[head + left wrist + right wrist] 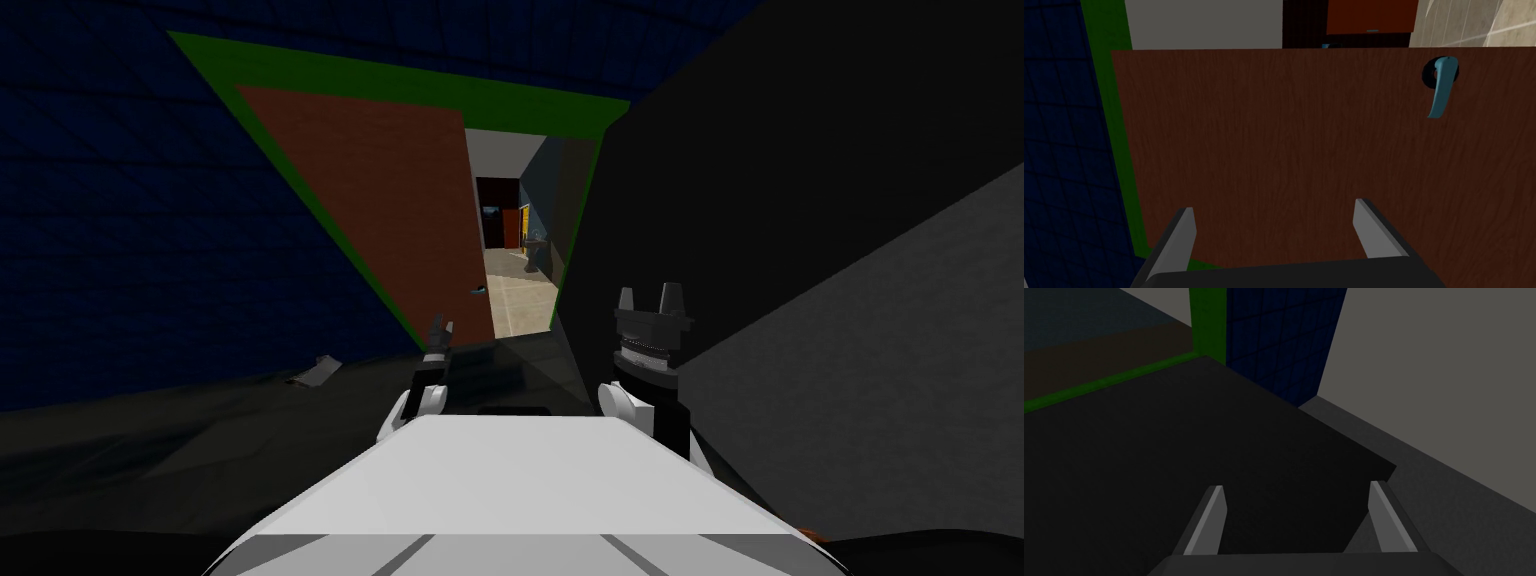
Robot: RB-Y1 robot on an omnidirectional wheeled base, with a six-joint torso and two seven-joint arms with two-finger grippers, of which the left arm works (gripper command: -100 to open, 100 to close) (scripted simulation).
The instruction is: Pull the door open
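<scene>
The left hand [1274, 207], spread and empty, faces the brown door [1264, 140]. The blue lever handle [1441, 90] lies at its one o'clock, untouched. The right hand [1297, 485] is spread too.

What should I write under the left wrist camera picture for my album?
Open left gripper facing a brown wood-grain door, the curved blue lever handle not yet grasped.

Both arms reach forward, the left seemingly farther, left claw [1274, 210] and right claw [1296, 490] both spread.
</scene>
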